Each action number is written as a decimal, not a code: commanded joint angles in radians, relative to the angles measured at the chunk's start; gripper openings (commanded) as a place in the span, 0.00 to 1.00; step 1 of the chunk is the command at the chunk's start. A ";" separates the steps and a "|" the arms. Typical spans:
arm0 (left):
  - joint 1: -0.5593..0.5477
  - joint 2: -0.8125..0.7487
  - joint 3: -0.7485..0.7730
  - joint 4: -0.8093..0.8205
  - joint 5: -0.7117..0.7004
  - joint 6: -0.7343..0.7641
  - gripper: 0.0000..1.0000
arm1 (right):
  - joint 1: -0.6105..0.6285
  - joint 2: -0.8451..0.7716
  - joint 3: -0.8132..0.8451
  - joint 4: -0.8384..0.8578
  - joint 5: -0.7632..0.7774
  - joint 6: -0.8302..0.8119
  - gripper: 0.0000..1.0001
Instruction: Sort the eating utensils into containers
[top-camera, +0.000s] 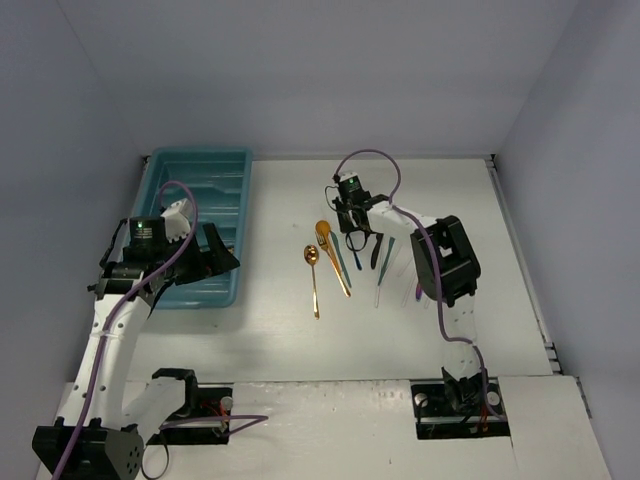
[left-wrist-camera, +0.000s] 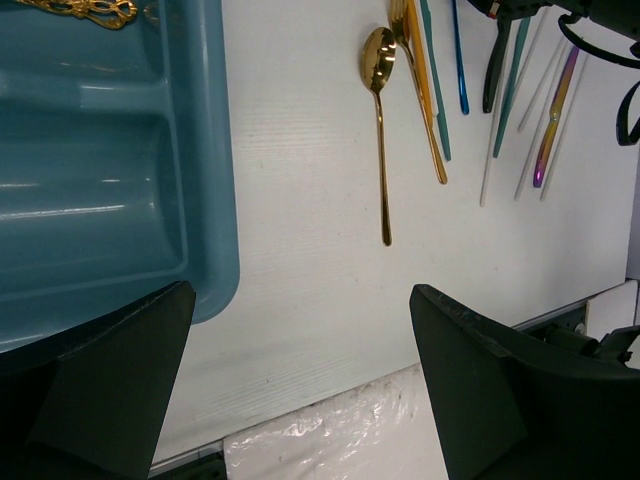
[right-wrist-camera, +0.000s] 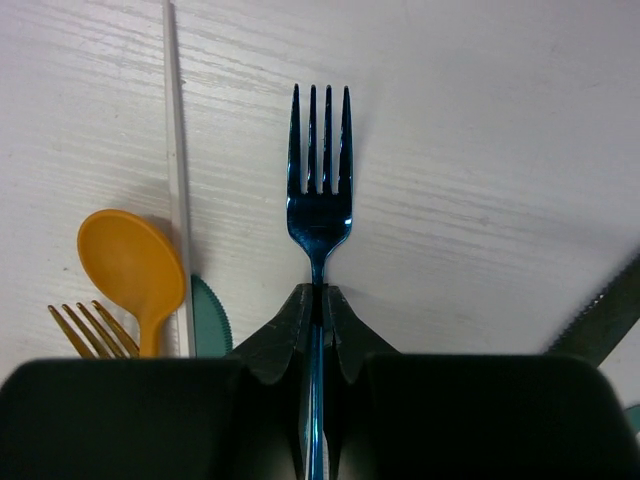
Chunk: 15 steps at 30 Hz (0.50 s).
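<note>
While gripped, glossy blue fork (right-wrist-camera: 319, 190), four tines

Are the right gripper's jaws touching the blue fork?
Touching. The right wrist view shows the right gripper with its jaws pinched on the blue fork just below its head, no gap on either side.

Tray (top-camera: 246, 190): is lying on the bench (top-camera: 280, 340) at 9 o'clock, its length running from 12 to 6.
Left fingers (left-wrist-camera: 110, 390): are hanging over the tray's 6 o'clock end.
Tray contents: one utensil handle (left-wrist-camera: 80, 8) is lying inside, near the middle of the tray's length.
Utensil row (top-camera: 357, 265): is lying on the bench at 3 o'clock of the tray, well apart from it.
Short spoon (top-camera: 313, 280): is lying at the row's 9 o'clock edge, bowl toward 12.
Long spoon (top-camera: 335, 262): is lying just beside it at 3 o'clock.
Fork (right-wrist-camera: 320, 200): is lying at 3 o'clock of the Long spoon, its neck sitting between the right fingers (right-wrist-camera: 285, 335).
</note>
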 joint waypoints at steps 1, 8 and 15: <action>-0.001 0.002 0.054 0.026 0.060 -0.052 0.87 | -0.009 -0.118 -0.012 -0.051 0.068 -0.027 0.00; -0.109 0.007 0.137 0.093 0.033 -0.162 0.87 | 0.004 -0.357 -0.053 -0.053 -0.005 0.025 0.00; -0.339 0.068 0.206 0.218 -0.140 -0.213 0.87 | 0.061 -0.553 -0.145 -0.052 -0.142 0.040 0.00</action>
